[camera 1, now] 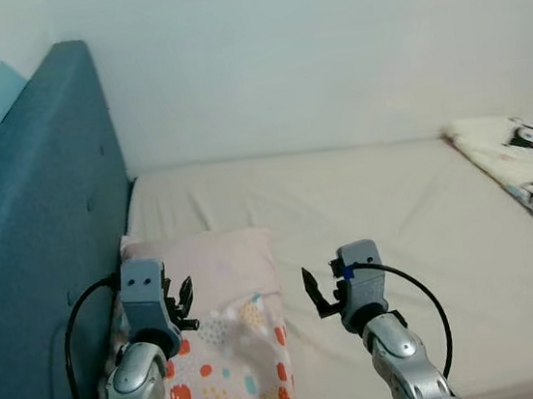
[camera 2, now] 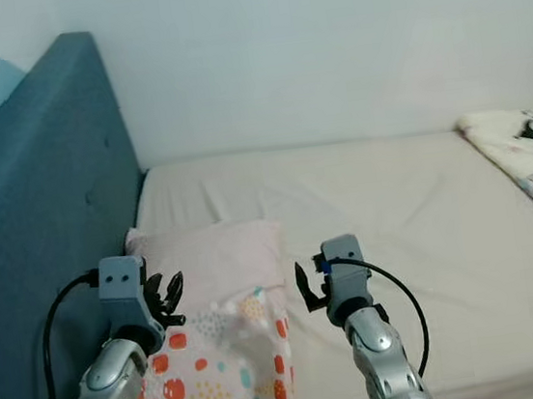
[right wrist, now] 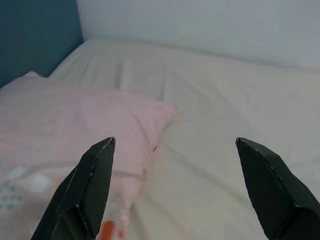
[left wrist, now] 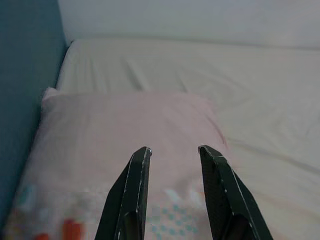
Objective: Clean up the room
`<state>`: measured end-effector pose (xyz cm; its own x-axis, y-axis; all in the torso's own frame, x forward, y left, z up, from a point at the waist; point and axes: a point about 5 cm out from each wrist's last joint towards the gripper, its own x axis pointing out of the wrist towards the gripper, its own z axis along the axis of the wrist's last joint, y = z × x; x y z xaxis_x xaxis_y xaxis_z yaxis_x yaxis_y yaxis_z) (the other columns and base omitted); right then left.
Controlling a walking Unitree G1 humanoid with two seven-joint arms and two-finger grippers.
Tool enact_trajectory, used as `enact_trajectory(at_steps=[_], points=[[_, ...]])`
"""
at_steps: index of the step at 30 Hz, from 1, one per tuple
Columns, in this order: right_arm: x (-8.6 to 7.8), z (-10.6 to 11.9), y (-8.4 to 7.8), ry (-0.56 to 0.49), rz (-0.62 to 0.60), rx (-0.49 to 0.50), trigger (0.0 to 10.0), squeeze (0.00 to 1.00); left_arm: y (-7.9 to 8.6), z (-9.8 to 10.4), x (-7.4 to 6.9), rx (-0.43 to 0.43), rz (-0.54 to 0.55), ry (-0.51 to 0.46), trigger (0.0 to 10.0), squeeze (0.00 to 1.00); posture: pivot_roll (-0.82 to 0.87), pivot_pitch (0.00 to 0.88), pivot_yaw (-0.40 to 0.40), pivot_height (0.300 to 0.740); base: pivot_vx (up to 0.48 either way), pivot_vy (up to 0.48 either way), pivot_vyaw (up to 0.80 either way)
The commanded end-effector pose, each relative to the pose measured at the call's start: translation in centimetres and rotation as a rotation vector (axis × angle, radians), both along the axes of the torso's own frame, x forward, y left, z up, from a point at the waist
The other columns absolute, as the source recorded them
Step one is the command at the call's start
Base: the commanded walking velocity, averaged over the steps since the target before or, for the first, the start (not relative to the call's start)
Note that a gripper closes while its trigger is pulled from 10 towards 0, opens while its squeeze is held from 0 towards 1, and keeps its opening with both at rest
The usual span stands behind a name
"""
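Our left gripper [left wrist: 172,152], fingers parted w/ nothing held, hangs over the pillow [camera 1: 222,293] by the headboard [camera 1: 35,218]. Our right gripper [right wrist: 175,150], spread wide, is above the sheet [camera 1: 373,196]; probably we prepare to straighten the pillow.

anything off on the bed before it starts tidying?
Nothing damaged or spilled. The pillow lies flat beside the headboard. The one untidy thing is the cartoon-print blanket, bunched at the far right edge of the mattress. Left gripper and right gripper are both open, holding nothing.
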<state>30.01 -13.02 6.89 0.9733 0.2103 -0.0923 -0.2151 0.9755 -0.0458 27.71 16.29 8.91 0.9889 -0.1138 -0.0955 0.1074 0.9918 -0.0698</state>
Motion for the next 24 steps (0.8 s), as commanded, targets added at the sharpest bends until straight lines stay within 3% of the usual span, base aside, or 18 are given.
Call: enact_trajectory(at_steps=[1,7,10,19,24], points=[[-0.4,-0.9,-1.1,0.036,-0.033,-0.006,10.0,0.0,-0.7,0.0,0.0,-0.004,-0.023,0.006,10.0,0.0,0.02,0.014,-0.089,0.74,0.0,-0.48,0.0],[-0.4,-1.0,-0.9,0.042,-0.033,-0.003,10.0,0.0,-0.1,0.0,0.0,0.013,-0.011,0.022,10.0,0.0,0.03,0.015,-0.088,0.74,0.0,-0.409,0.0],[-0.5,-1.0,-0.8,0.045,-0.032,-0.002,10.0,0.0,0.4,-0.7,0.1,0.036,0.01,0.091,10.0,0.0,0.03,0.018,-0.088,0.74,0.0,0.0,0.0],[-0.5,-1.2,-0.8,0.05,-0.032,0.0,10.0,0.0,0.8,-0.8,0.2,0.059,0.028,0.098,10.0,0.0,0.03,0.021,-0.085,0.74,0.0,0.449,0.0],[-0.5,-1.2,-0.7,0.051,-0.033,0.002,10.0,0.0,0.9,-0.7,0.3,0.073,0.03,0.095,10.0,0.0,0.03,0.022,-0.081,0.74,0.0,0.0,0.0]])
